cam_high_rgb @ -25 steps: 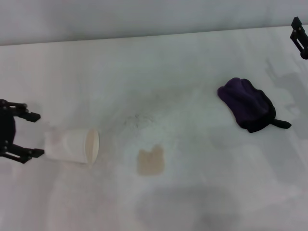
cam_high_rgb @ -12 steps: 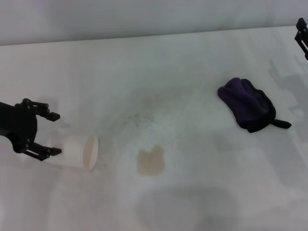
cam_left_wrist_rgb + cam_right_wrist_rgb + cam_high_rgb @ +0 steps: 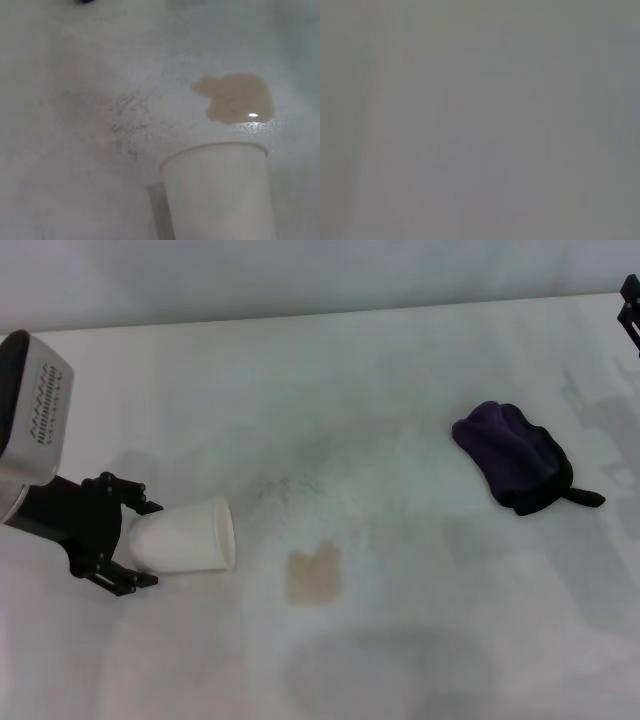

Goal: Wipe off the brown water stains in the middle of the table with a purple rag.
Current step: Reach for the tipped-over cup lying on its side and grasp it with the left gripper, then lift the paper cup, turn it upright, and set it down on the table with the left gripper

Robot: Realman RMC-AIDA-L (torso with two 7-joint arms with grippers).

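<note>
The rag (image 3: 514, 457) lies on the right half of the table (image 3: 400, 370), well apart from the stain (image 3: 314, 574), which sits near the middle and toward the robot; the rag's long axis runs from its far-left bulge down to a short black tail pointing right, so it slants toward the robot's right.

The right gripper (image 3: 631, 310) is the nearer one to the rag; only a dark sliver of it shows at the right edge of the head view, beyond the rag and further right, and I cannot tell how its fingers stand; its wrist view shows only a flat grey blur.

So the relation that counts, as I judge it: the rag lies toward the robot and to the left of the right gripper, and the stain lies further the same way, left and nearer again; a reach for the rag and then a drag to the stain would run along one diagonal.

The left gripper (image 3: 140, 546) is on the far side of things, at the left; its fingers are spread, one on each side of the base of a cup (image 3: 186, 536) lying on its side, mouth toward the stain; whether they press the cup I cannot tell; the rim lies just beside the stain but apart from it.
</note>
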